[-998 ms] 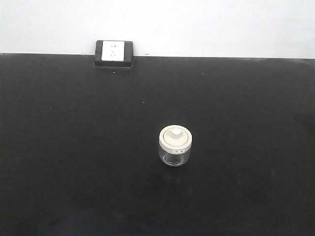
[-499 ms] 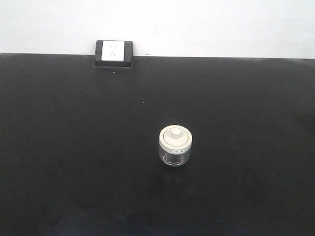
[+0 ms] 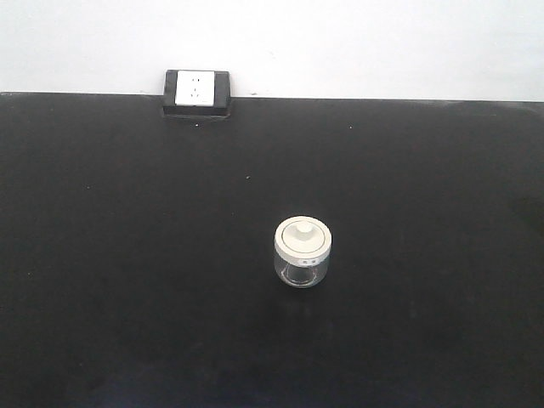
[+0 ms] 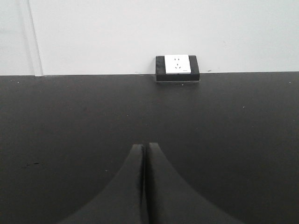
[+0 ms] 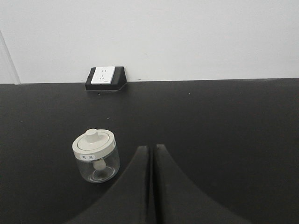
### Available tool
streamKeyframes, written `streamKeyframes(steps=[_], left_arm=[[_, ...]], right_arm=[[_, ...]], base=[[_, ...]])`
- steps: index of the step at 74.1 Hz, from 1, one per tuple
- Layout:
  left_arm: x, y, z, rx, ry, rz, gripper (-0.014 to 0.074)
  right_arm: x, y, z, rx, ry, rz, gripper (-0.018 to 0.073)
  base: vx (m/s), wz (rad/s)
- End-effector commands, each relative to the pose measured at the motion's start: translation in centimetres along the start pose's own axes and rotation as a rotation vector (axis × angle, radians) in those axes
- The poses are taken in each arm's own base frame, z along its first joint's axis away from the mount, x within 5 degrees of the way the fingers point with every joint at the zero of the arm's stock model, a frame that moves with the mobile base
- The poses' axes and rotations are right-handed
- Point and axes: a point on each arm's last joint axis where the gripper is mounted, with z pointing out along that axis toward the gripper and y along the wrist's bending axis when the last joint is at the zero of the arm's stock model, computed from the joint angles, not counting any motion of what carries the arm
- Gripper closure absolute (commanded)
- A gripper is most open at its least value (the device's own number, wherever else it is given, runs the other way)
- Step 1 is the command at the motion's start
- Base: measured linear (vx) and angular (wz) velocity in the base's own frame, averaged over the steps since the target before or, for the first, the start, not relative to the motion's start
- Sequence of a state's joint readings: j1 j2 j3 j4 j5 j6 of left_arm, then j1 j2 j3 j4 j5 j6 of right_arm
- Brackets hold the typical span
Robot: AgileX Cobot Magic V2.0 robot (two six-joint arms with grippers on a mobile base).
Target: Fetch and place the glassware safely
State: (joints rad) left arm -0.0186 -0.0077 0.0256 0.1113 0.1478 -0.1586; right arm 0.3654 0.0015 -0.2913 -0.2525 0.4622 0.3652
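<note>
The glassware (image 3: 303, 252) is a small squat clear jar with a wide white knobbed lid, upright on the black table near the middle of the front view. In the right wrist view the same glassware (image 5: 95, 156) stands just left of my right gripper (image 5: 152, 147), whose black fingers are pressed together and hold nothing. My left gripper (image 4: 144, 146) is likewise shut and empty over bare black table; the jar does not appear in the left wrist view. Neither gripper shows in the front view.
A black socket box with a white face (image 3: 197, 91) sits at the table's far edge against the white wall, seen also as the socket box (image 4: 177, 68) and the socket box (image 5: 104, 78). The black table (image 3: 425, 212) fills the view.
</note>
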Motion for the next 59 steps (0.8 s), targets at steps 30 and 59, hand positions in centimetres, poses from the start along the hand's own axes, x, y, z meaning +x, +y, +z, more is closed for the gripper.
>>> streamKeyframes(steps=[30,59], left_arm=[[0.2,-0.1,0.0,0.021,-0.066,-0.019,0.0603],[0.2,-0.1,0.0,0.021,-0.066,-0.019,0.0603]], right_arm=[[2.5,-0.7,1.3,0.211,-0.129,-0.096,0.0567],[6.6,-2.0,2.5,0.299,-0.153,-0.120,0.0567]], base=[[0.00,0.00],[0.00,0.00]])
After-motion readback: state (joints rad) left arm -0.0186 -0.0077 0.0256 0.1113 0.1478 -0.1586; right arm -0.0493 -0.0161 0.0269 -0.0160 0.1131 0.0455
